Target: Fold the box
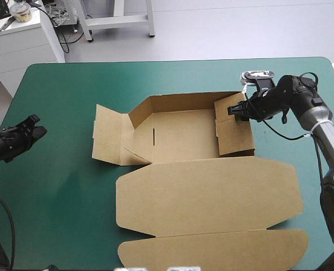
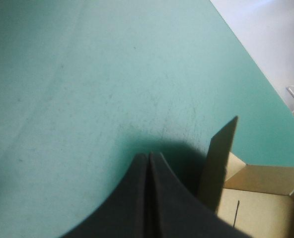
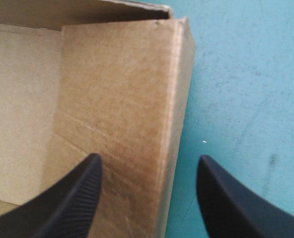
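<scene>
The brown box [image 1: 184, 135] lies mid-table as an open tray, its far wall raised and its lid [image 1: 209, 195] flat toward the near edge. My right gripper [image 1: 239, 110] is open at the box's right wall [image 3: 137, 114], one finger [image 3: 75, 198] inside the tray, the other [image 3: 231, 198] outside over the teal-green cover. The left side panel [image 1: 106, 134] lies folded outward. My left gripper [image 1: 34, 127] hangs near the table's left edge, shut and holding nothing; its fingers [image 2: 148, 198] point toward the box's left flap [image 2: 217, 163], a short way off.
The lid's front flap [image 1: 212, 251] reaches the table's near edge. Bare teal-green cover [image 1: 60, 186] lies left of the box.
</scene>
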{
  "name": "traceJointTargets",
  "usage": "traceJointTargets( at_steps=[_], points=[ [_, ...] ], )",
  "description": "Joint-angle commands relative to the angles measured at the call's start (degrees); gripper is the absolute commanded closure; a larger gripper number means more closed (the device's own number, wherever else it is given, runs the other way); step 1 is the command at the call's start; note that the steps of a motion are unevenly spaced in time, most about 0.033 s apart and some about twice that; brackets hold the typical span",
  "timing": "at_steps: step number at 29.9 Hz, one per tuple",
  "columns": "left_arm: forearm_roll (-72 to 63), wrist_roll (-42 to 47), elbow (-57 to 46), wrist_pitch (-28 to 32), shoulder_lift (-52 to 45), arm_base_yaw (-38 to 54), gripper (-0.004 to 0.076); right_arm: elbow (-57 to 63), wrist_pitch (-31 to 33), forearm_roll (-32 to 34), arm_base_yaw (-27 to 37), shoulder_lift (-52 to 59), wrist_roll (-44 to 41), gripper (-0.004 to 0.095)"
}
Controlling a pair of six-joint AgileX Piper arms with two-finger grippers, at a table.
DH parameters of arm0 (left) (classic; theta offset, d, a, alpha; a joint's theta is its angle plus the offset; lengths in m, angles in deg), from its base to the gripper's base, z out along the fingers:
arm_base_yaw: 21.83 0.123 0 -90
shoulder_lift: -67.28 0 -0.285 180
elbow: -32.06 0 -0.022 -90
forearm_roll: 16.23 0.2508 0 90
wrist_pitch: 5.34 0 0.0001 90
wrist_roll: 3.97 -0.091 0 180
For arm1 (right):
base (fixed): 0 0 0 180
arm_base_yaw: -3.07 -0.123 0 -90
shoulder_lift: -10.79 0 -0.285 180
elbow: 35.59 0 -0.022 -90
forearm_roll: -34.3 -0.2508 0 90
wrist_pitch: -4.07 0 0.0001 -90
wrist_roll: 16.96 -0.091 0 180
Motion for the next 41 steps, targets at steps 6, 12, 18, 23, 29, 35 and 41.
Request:
traceJointTargets(
  at_steps=[6,12,18,23,29,35,41],
  points=[
    [-3.48,0.34,1.49,-0.46,-2.00,0.12,0.0734,-5.77,0.74,0.13,0.22,2.39,-0.04,0.0115],
    [-3.48,1.59,1.49,-0.36,-2.00,0.12,0.0734,-15.91,13.05,3.27,0.33,2.39,-4.41,0.0115],
    [-3.48,1.59,1.49,-0.56,-2.00,0.12,0.0734,-19.64,19.32,9.26,0.33,2.65,-7.97,0.0115],
    [-3.48,1.59,1.49,-1.26,-2.00,0.12,0.0734,-19.64,19.32,7.56,0.22,3.71,-8.11,0.0115],
    [-3.48,1.59,1.49,-1.26,-2.00,0.12,0.0734,-19.64,19.32,7.20,0.22,3.36,-8.51,0.0114],
    [-3.36,1.59,1.49,-1.26,-2.00,0.12,0.0734,-19.64,19.21,7.07,-0.28,-0.42,-9.06,0.0115],
    [-2.74,1.59,1.49,-1.15,-2.00,0.12,0.0734,-19.64,19.21,7.14,-2.38,-6.32,-9.83,0.0114]
  ],
)
